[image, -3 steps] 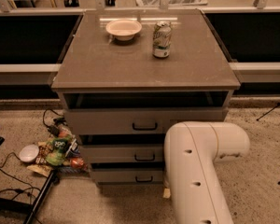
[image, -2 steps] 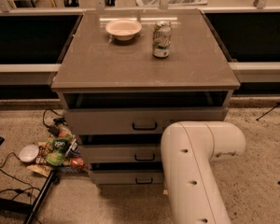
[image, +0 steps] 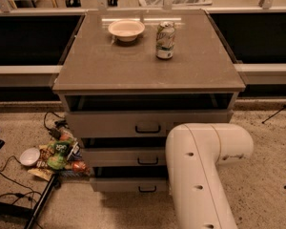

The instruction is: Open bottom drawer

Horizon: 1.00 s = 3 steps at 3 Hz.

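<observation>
The grey cabinet has three stacked drawers. The bottom drawer is the lowest and narrowest, with a small black bar handle. A dark gap shows above its front panel. The middle drawer and the taller top drawer sit above it. My white arm stands in front of the cabinet's lower right and hides the right ends of the middle and bottom drawers. My gripper is out of view.
A cream bowl and a drink can stand on the cabinet top. Snack bags, a white dish, cables and a black stand lie on the floor at the left.
My arm has shifted very slightly sideways in front of the cabinet. The bottom drawer has come further open.
</observation>
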### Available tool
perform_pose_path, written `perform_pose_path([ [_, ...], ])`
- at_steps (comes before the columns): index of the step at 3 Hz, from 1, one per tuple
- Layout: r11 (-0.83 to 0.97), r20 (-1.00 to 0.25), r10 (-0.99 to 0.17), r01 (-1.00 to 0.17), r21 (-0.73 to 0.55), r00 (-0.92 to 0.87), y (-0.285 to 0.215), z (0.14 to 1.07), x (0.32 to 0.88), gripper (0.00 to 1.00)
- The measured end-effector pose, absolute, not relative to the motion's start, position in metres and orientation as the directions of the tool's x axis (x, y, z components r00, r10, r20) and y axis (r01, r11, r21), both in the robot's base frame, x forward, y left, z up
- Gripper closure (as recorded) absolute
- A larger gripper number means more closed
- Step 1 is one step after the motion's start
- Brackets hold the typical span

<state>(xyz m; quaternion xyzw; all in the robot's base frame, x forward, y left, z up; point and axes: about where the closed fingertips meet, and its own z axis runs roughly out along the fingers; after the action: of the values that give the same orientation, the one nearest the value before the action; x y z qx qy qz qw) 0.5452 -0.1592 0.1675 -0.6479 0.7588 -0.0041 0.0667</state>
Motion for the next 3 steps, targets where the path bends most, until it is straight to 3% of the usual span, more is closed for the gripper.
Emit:
perform_pose_path([
  [1, 0.16, -0.096, -0.984, -0.983, -0.093, -0.152, -0.1592, 0.17, 0.5452, 1.0],
  [2, 0.16, -0.096, -0.984, -0.983, -0.093, -0.152, -0.1592, 0.1712, 0.5452, 0.83],
  [3, 0.16, -0.096, -0.984, -0.983, -0.093, -0.152, -0.1592, 0.1721, 0.5452, 0.52],
])
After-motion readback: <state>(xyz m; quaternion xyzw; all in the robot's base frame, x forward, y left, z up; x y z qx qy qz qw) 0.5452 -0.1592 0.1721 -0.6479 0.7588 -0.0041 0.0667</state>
